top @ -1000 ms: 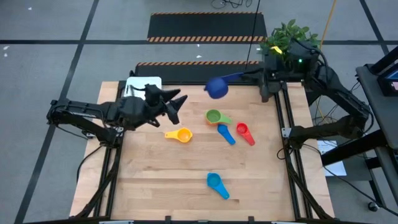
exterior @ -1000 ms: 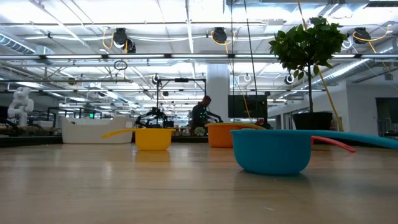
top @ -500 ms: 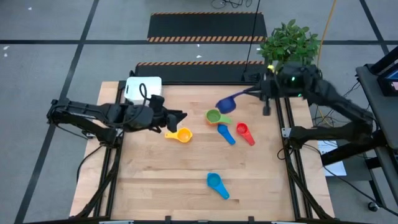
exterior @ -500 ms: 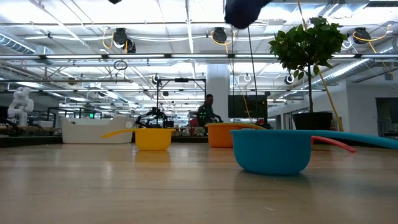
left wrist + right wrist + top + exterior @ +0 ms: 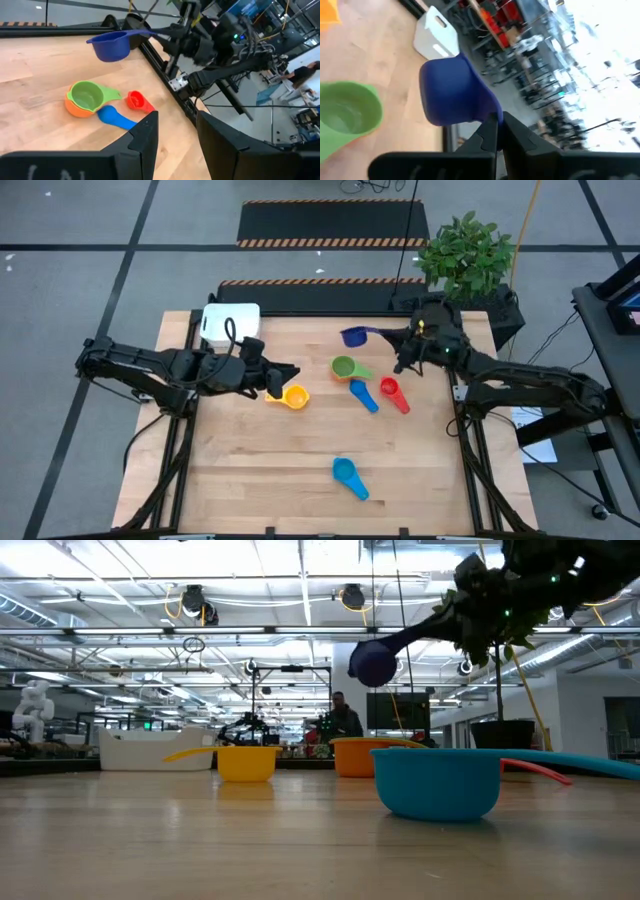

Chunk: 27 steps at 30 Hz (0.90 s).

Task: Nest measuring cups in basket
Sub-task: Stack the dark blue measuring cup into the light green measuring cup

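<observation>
Over the last second the dark blue measuring cup (image 5: 354, 336) has swung down in the right gripper (image 5: 400, 338), while the left gripper (image 5: 283, 373) has dipped toward the yellow cup (image 5: 293, 396).

Nearest the front edge, a light blue cup (image 5: 344, 471) lies alone on the wooden table (image 5: 250, 470), well apart from the rest. Mid-table, the yellow cup sits well below the left gripper's fingertips; its jaws are parted with nothing between them, likely lining up for a pick. To its right the green cup (image 5: 343, 367) is already nested in an orange one (image 5: 75, 107), with a second blue cup (image 5: 362, 395) and a red cup (image 5: 390, 391) close by.

Farther back, the right gripper's jaws are clenched on the dark blue cup's handle, bowl up and carried clear of the table — held by the handle so the bowl stays free to drop over or into another.

The white basket (image 5: 230, 320) sits at the far left corner, away from all the cups — whether it holds anything cannot be told.
</observation>
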Available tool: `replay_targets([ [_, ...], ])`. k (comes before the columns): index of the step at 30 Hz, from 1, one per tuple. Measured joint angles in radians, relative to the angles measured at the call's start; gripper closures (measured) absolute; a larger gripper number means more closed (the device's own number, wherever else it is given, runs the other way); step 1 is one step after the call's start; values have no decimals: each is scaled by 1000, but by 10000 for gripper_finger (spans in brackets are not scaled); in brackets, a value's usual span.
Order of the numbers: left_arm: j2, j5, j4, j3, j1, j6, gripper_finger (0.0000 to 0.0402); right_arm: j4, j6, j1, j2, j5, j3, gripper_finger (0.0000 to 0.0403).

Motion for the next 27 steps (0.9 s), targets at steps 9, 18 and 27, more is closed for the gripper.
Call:
replay_targets([
  [9,0,0,-23,0,7,4,266,131,-41,118,38,30,-120,403],
  [18,0,0,-23,0,29,17,266,205,-87,196,113,88,-170,403],
  [27,0,6,-17,0,46,12,266,366,-108,205,258,85,-180,403],
])
